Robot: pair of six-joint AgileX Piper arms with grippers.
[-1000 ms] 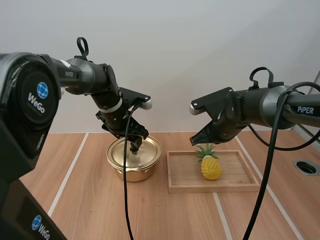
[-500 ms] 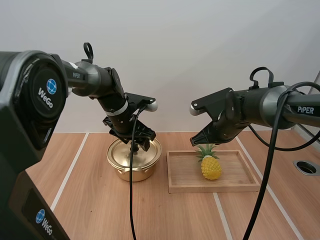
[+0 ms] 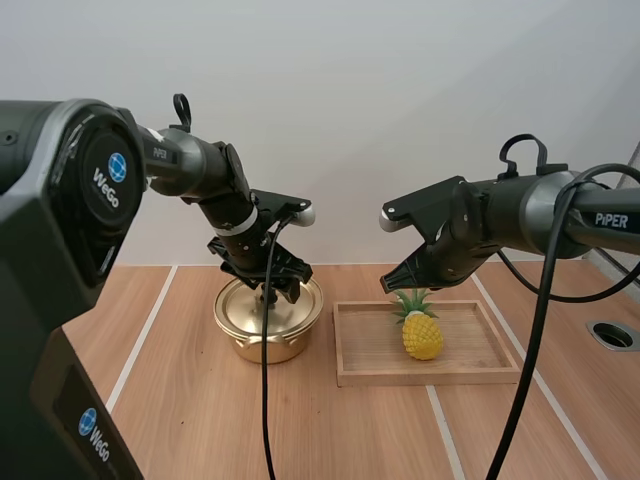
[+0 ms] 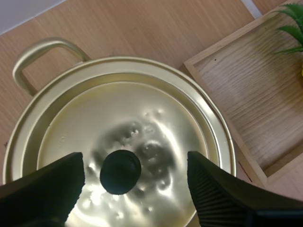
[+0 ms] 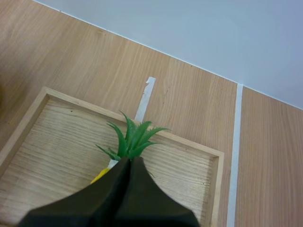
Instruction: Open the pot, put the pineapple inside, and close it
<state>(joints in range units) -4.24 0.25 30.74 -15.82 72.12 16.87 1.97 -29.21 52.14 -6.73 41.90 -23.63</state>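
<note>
Step 1, lid removal: left gripper (image 4: pixel 135 184), fingers apart either side of the knob (image 4: pixel 120 171) on the pot (image 3: pixel 262 345); the next move probably calls for clamping and lifting. Right gripper (image 5: pixel 129 166), fingers together, hovers over the pineapple (image 3: pixel 422 335).

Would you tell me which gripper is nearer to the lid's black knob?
Left. The left gripper has open fingers flanking the knob; the right gripper, shut, hovers over the pineapple.

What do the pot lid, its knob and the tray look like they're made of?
Pot lid: likely thin metal with a polished brass-gold finish; it mirrors light and shows small dents. Knob: matte black, probably plastic. Tray: light wood, apparently unvarnished, with clear grain lines.
</note>
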